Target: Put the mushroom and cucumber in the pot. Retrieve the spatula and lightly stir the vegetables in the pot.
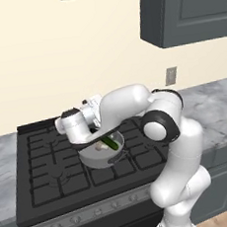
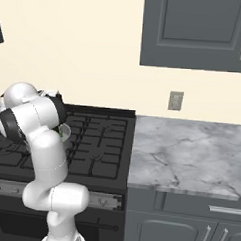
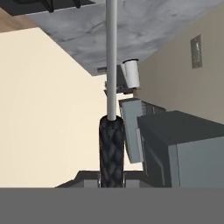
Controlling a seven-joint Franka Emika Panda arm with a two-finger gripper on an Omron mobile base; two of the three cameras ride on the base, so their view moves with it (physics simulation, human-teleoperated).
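Stove [image 1: 47, 172] is the landmark: black, grated top, knob row along its front edge. Marble desk [image 2: 186, 151] runs off its right side, and a strip of the same desk [image 1: 2, 172] sits at its left. Grey cupboards [image 2: 192, 31] hang on the cream wall above the desk, right of the stove; a wall socket [image 2: 175, 101] sits just above the desk's back edge.

Arm [image 1: 168, 144] rises in front of the stove's right half and folds back over the grates, wrist ending above the stove's centre.

Pot [image 1: 102, 149] sits on the stove's middle grates, partly hidden under the wrist. In the right base view just a sliver of its rim [image 2: 65, 132] shows beside the elbow.

Cucumber [image 1: 109, 141] lies in the pot, tilted, dark green. Mushroom [image 1: 99, 146] is in the pot too, pale, just beside the cucumber on its left.

Spatula: the hand view shows a dark textured grip [image 3: 111, 151] standing up between the finger tips, with a thin pale shaft [image 3: 111, 57] running on toward the top of that view. Blade not visible, so can't tell where it is relative to the pot.

Jaws [image 3: 111, 175]: together, clamped on the spatula's dark grip. Hand is rolled well over – walls and cupboards sit sideways in its view.

In the left base view the hand [image 1: 77, 124] hangs over the pot's left rim, above stove centre.
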